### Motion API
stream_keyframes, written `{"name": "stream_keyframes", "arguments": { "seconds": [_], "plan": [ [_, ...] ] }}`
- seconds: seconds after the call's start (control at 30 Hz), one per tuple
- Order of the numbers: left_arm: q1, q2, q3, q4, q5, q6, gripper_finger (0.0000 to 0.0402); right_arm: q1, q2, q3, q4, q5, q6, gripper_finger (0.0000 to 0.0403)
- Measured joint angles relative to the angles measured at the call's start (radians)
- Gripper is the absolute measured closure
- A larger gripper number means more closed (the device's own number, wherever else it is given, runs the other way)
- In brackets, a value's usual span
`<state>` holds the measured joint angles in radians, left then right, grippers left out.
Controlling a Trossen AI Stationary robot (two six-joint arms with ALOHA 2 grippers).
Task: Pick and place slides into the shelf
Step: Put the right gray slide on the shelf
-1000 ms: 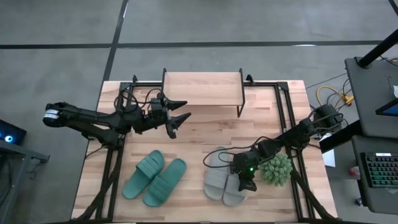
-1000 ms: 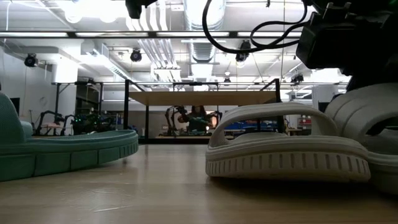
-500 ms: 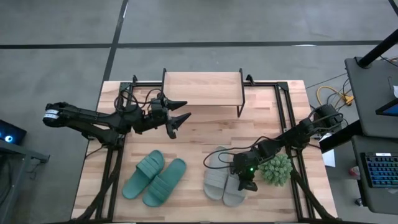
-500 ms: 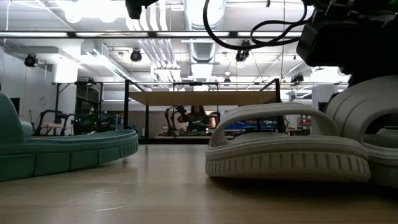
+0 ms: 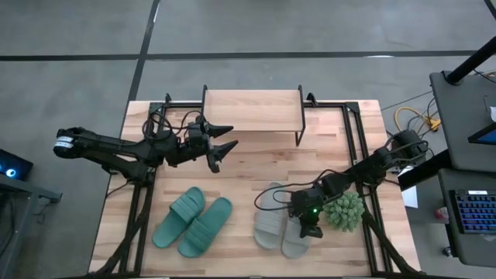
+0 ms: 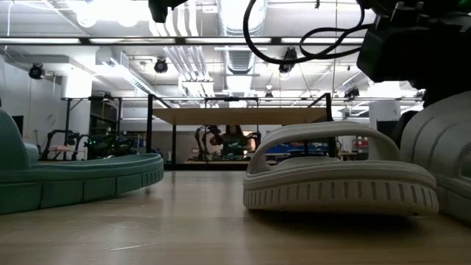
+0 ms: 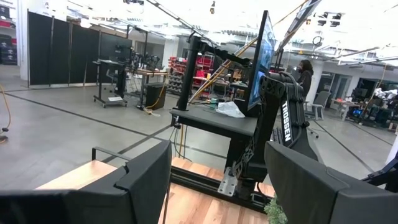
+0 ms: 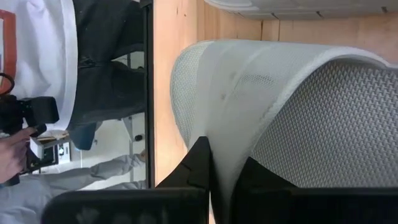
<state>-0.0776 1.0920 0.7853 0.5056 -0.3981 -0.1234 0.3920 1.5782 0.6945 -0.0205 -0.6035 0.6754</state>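
step: R pincer is pinched on the strap of the outer grey slide; judged the start of the first pick, w/ nothing moved to the shelf yet.
R pincer: pressed together on the grey strap's edge; the wrist view shows the pale foam squeezed thin btwn the two dark fingers.
L pincer: spread wide, holding nothing, hovering just off the shelf's front-left corner; waits.
do it well: foam strap will likely flex, so lift slow & straight up until the sole clears the other grey slide lying right beside it; a skewed pull could drag that one along. Keep the toe level for the carry twd the shelf.
watch: plant ball sits just beside the R wrist, on the side away from the shelf; swing away from it.
slides: grey pair well in front of the shelf, right part of desk; teal pair well in front of it, left part.
shelf contents: top board bare; the space under it looks vacant in the low view, none of the four slides in it.
people: someone stands beyond the desk edge in the R wrist view.
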Motion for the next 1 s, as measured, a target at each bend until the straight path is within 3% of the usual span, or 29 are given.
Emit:
{"name": "stream_keyframes", "arguments": {
  "seconds": [0.73, 1.0],
  "plan": [
    [0.000, 0.000, -0.001, 0.000, 0.000, 0.000, 0.0158, -0.002, -0.152, 0.002, -0.108, 0.004, 0.003, 0.0394],
    [0.000, 0.000, -0.001, 0.000, 0.000, 0.000, 0.0158, -0.007, -0.202, 0.002, -0.119, 0.056, 0.005, 0.0394]
  ]
}}
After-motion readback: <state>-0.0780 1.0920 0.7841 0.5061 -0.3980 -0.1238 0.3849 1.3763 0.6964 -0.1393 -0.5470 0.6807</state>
